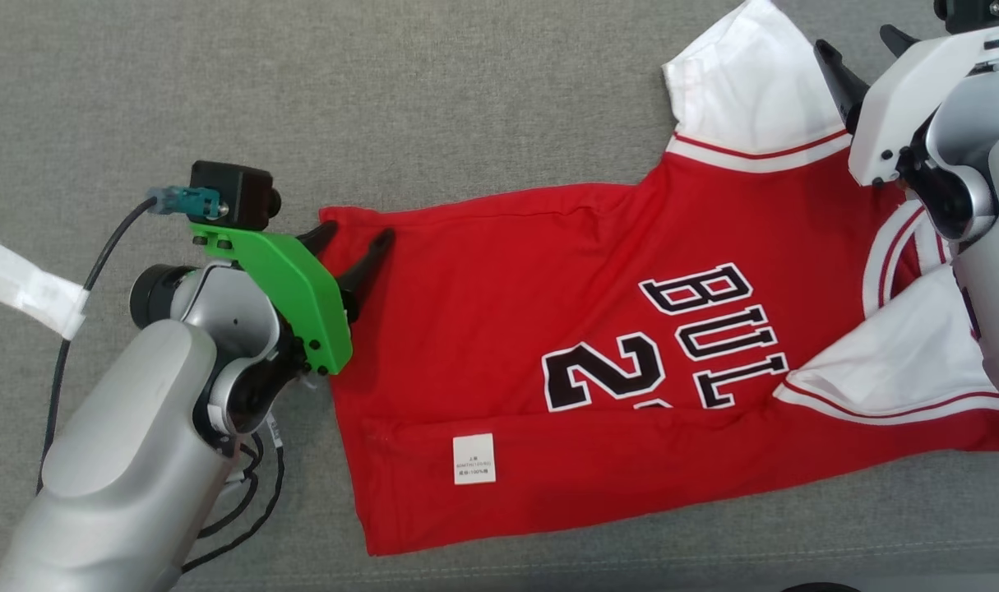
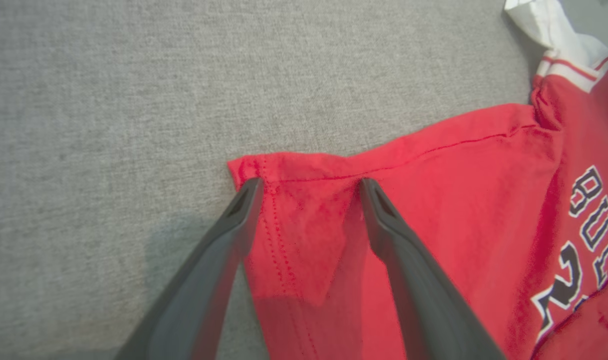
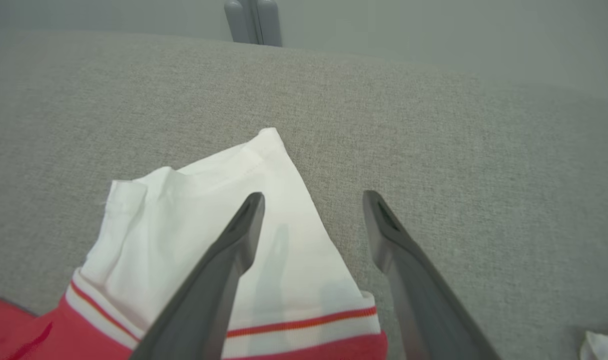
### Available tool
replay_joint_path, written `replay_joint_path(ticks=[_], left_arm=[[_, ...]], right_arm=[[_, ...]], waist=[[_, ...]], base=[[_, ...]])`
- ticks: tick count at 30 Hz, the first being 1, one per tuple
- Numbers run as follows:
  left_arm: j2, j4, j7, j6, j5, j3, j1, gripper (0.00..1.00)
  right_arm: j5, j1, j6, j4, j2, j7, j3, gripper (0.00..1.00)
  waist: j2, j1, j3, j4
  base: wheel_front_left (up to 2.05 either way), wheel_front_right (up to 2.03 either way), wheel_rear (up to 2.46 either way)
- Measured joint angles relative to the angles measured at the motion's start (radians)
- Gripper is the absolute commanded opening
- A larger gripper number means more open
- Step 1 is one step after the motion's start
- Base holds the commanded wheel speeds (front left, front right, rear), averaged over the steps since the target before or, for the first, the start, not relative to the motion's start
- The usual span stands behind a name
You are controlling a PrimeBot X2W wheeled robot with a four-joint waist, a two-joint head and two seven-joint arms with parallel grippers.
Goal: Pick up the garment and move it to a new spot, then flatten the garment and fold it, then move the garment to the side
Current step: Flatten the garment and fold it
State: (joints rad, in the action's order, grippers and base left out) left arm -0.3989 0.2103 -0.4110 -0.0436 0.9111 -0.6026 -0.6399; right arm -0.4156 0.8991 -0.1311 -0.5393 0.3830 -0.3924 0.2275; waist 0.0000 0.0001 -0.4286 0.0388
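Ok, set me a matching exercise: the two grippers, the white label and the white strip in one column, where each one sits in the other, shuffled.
Column one:
1. left gripper
2. right gripper
3. white label
4. white strip

Column two:
A. on the grey surface, off the garment
B. open, at the white sleeve
C. on red cloth near the garment's lower edge in the head view
D. open, at the red hem corner

Pairs: 1-D, 2-B, 3-C, 4-A.

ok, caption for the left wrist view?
Left jaws open at a hem corner of the red jersey, on grey fabric.
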Motion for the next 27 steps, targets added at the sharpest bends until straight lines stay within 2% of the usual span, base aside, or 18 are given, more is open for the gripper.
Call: replay_joint_path(ticks=[6,10,16,21,22,23,24,27], left_arm=[[0.061,0.116,0.008,0.064,-0.03,-0.046,-0.091,1.0],[0.086,0.138,0.008,0.094,-0.032,-0.066,-0.114,1.0],[0.11,0.152,0.033,0.101,-0.051,-0.087,-0.13,1.0],[0.097,0.164,0.035,0.095,-0.06,-0.086,-0.131,1.0],[0.095,0.166,0.035,0.093,-0.06,-0.086,-0.131,1.0],[0.094,0.169,0.035,0.091,-0.06,-0.085,-0.131,1.0],[0.093,0.172,0.034,0.09,-0.059,-0.084,-0.131,1.0],[0.091,0.184,0.031,0.087,-0.057,-0.083,-0.132,1.0]], right_arm=[[0.047,0.098,0.0,-0.21,-0.044,0.109,0.037,1.0],[0.057,0.149,0.0,-0.296,-0.041,0.153,0.047,1.0],[0.065,0.203,0.001,-0.398,-0.034,0.197,0.058,1.0],[0.054,0.224,0.005,-0.445,-0.048,0.216,0.09,1.0],[0.047,0.227,0.005,-0.45,-0.052,0.217,0.099,0.7],[0.044,0.23,0.005,-0.453,-0.054,0.219,0.113,0.16],[0.038,0.232,0.005,-0.455,-0.057,0.224,0.125,0.0],[0.009,0.235,0.002,-0.455,-0.071,0.229,0.158,0.0]], waist=[[0.0,0.0,-0.067,0.063],[0.0,0.0,-0.085,0.106],[0.0,-0.0001,-0.096,0.152],[0.0,-0.0001,-0.093,0.157],[0.0,-0.0001,-0.092,0.154],[0.0,-0.0001,-0.092,0.151],[0.0,-0.0001,-0.092,0.147],[0.0,-0.0001,-0.091,0.134]], base=[[0.0,0.0,0.0],[0.0,0.0,0.0],[0.0,0.0,0.0],[0.0,0.0,0.0],[0.0,0.0,0.0],[0.0,0.0,0.0],[0.0,0.0,0.0],[0.0,0.0,0.0]])
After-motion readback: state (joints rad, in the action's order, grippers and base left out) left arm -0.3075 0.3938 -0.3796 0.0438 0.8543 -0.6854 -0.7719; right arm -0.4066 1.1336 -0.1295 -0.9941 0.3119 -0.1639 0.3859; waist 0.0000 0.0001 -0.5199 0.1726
